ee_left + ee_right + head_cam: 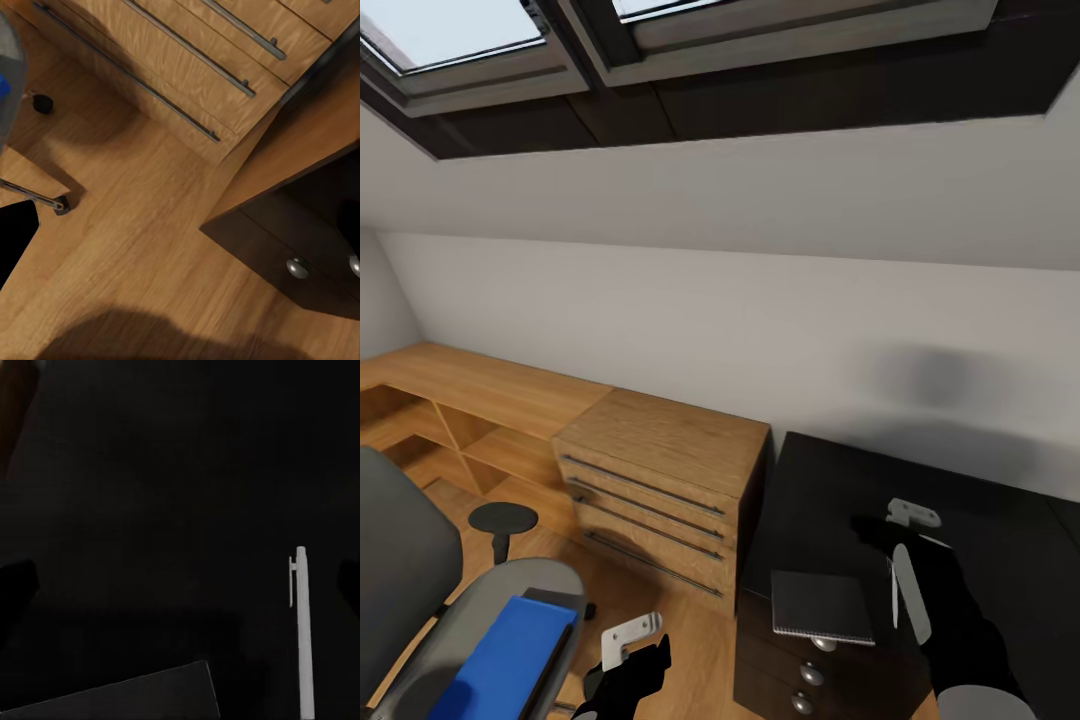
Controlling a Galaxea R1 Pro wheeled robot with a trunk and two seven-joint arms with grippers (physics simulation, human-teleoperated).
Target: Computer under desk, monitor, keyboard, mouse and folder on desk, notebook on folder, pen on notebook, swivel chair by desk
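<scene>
Pen [898, 590] is lying on the dark table [1000, 560] directly under the right claw [911, 516], just beside the notebook [822, 606], which sits toward the left claw's side of it. Judging by its look, it is light, stiff, thin and apt to roll, so pinching across the middle of the barrel seems best. In the right wrist view the pen [301, 630] is lying between the two dark fingers, which are standing wide apart and gripping nothing. The left claw [628, 640] is hanging low over the wooden floor [150, 247]; how far open, I cannot tell. Beyond it, the blue folder [505, 655] is resting on the swivel chair [420, 560].
</scene>
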